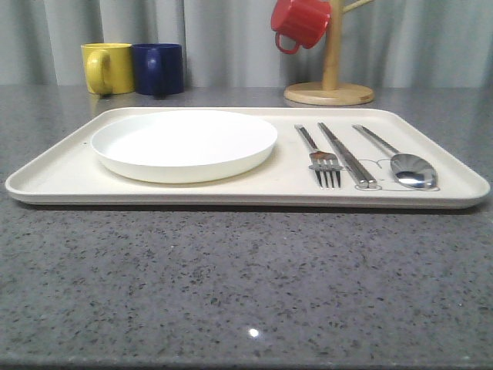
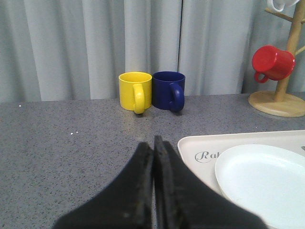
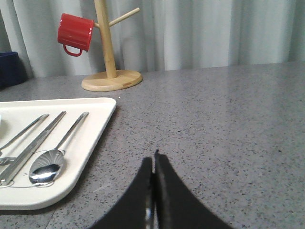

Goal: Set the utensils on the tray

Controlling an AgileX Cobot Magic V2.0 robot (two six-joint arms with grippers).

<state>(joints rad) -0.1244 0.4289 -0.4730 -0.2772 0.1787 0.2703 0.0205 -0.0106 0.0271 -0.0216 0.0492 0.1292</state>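
On the right part of the cream tray (image 1: 62, 173) lie three silver utensils side by side: a fork (image 1: 320, 158), a knife and a spoon (image 1: 400, 160). The right wrist view has the spoon (image 3: 50, 162) and knife (image 3: 31, 149) on the tray (image 3: 97, 126). My right gripper (image 3: 153, 161) is shut and empty over bare countertop, apart from the tray's edge. My left gripper (image 2: 153, 143) is shut and empty above the countertop, just beside the tray's corner (image 2: 190, 143) with its script lettering.
A round white plate (image 1: 183, 143) takes up the tray's left half. Behind the tray stand a yellow mug (image 1: 106, 68) and a dark blue mug (image 1: 159, 68). A wooden mug tree (image 1: 330, 81) with a red mug (image 1: 300, 21) stands at the back right. The front countertop (image 1: 231, 285) is bare grey stone.
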